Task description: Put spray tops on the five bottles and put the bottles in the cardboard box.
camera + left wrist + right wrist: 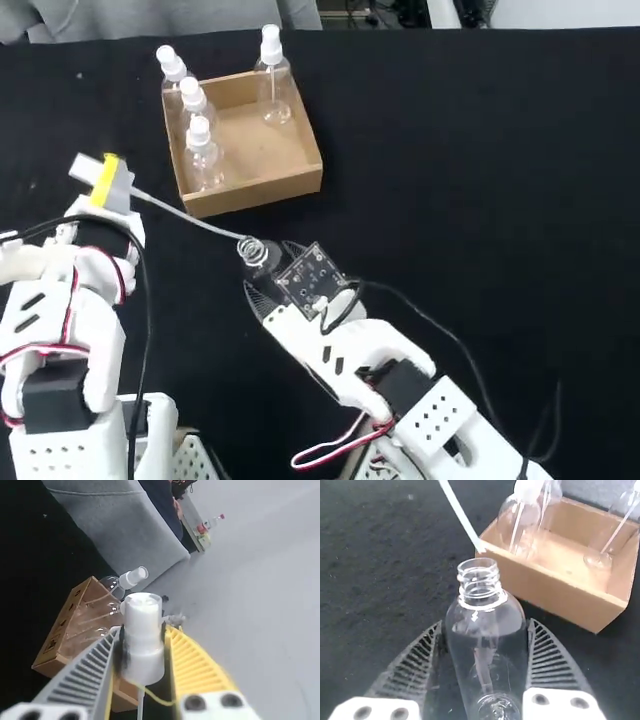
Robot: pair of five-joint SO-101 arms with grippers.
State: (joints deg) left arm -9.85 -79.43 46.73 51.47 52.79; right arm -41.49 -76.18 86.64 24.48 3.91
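Evidently the fifth capping is in hand. On the counter (480, 150), four capped bottles (203, 155) are held in the cardboard box (262, 196); near it the open bottle (482, 652) is clamped by the right pincer (484, 625). The spray top (143, 617) is gripped by the left pincer (142, 632); its tube (460, 515) would need to be centred over the mouth (478, 572), then fed in.

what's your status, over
Left tool shut on spray top. Right tool shut on open bottle, dip tube tip near its mouth, not in. Four topped bottles in cardboard box. Nothing in the way.
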